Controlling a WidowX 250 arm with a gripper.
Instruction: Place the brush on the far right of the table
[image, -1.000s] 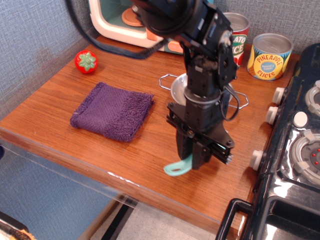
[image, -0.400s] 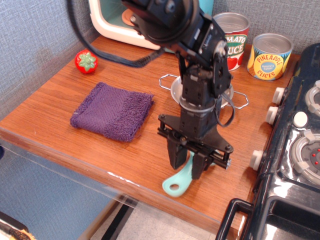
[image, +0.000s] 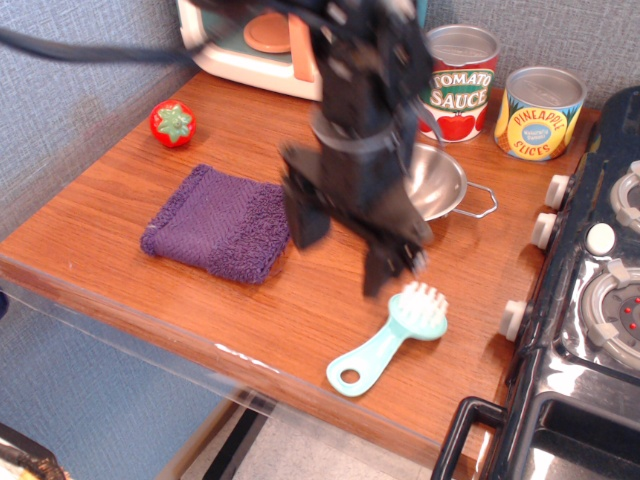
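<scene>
The light-teal brush (image: 392, 337) lies flat on the brown table (image: 120, 205) near the front right edge. Its white-bristled head points toward the stove and its looped handle end points toward the front edge. My black gripper (image: 345, 250) is blurred with motion, raised above the table just left of and behind the brush. Its two fingers stand wide apart and hold nothing.
A purple cloth (image: 224, 221) lies at the left. A metal bowl with wire handles (image: 440, 182) sits behind the gripper. A tomato sauce can (image: 458, 82) and a pineapple can (image: 541, 112) stand at the back. A red toy tomato (image: 172, 123) is at far left. A black toy stove (image: 590, 300) borders the right.
The gripper opened and let go of the brush, which now lies on the table. The gripper then rose and moved back and left, away from the brush.
</scene>
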